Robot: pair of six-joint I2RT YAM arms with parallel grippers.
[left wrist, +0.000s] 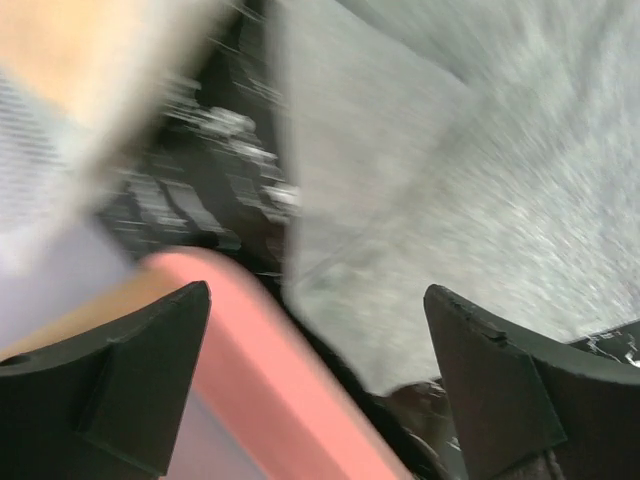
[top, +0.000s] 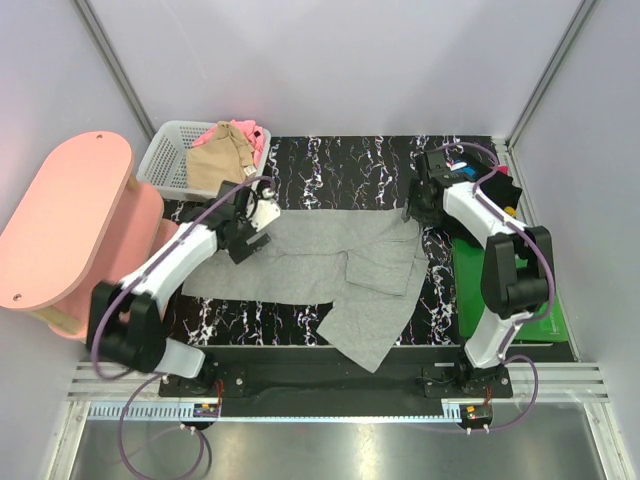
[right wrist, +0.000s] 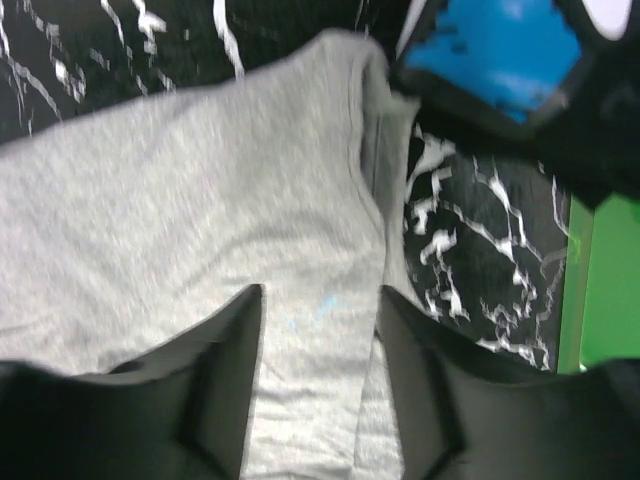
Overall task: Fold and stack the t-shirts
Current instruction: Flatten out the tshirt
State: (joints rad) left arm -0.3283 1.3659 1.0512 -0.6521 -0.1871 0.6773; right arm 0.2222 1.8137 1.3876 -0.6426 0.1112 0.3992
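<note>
Status: early. Light-grey t-shirt (top: 330, 265) spread on counter (top: 340, 165), partly folded, unstacked. Left pincer (left wrist: 317, 290) and right pincer (right wrist: 322, 292) open over its far edge, gripping nothing. Remaining: tan t-shirt (top: 215, 160), pink t-shirt (top: 245, 132) in basket (top: 165, 160).

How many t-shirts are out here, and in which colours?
Light-grey cloth t-shirt, spread out: 1
Tan cloth t-shirt, in white lattice basket: 1
Bright pink cloth t-shirt, same basket: 1
Black cloth t-shirt with blue print, partly hidden: 1
Total: 4
</note>
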